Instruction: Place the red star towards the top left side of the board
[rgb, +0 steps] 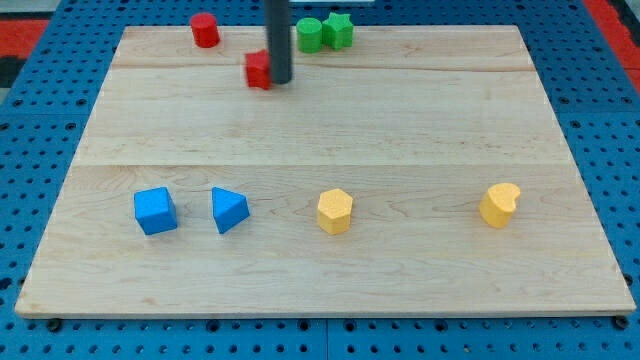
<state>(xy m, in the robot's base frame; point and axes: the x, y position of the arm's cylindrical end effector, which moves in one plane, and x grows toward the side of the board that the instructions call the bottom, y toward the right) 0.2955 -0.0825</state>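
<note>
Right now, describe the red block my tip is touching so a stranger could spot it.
Look along the wooden board's top edge, left of centre. The red star sits against the left side of my tip, partly hidden. The red cylinder stands alone, farther up-left.

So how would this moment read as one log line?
my tip touching red star on its right | red cylinder at upper left | star not yet top left

counter (330, 130) | we see red cylinder (205, 30), red star (259, 70), green cylinder (309, 34), green star (339, 30), blue cube (155, 211), blue triangle (229, 210), yellow hexagon (335, 211), yellow heart (500, 205)
</note>
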